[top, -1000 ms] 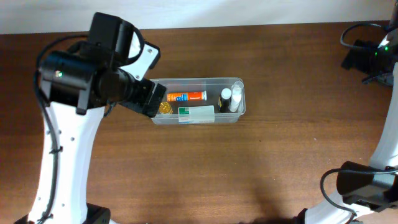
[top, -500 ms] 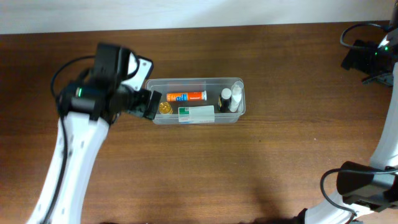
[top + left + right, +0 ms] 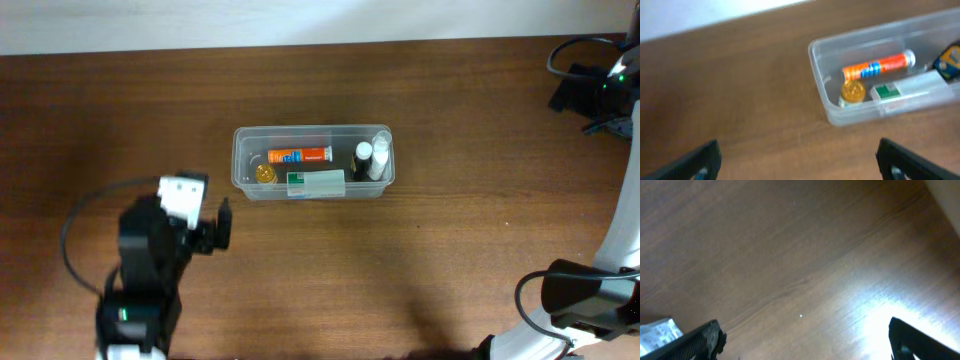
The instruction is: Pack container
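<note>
Saw container [image 3: 860,112] at upper right, beyond left gripper [image 3: 799,160] jaws. Found it and right gripper [image 3: 805,340] spread wide, empty.

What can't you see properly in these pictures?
- Left wrist view: the frame's right edge cuts off the container, and the blue-and-yellow item there is blurred and partly out of frame.
- Right wrist view: a crumpled white thing is clipped by the bottom-left corner, so it is unidentifiable.
- Overhead: the print on the orange tube and the carton is too small to read.
</note>
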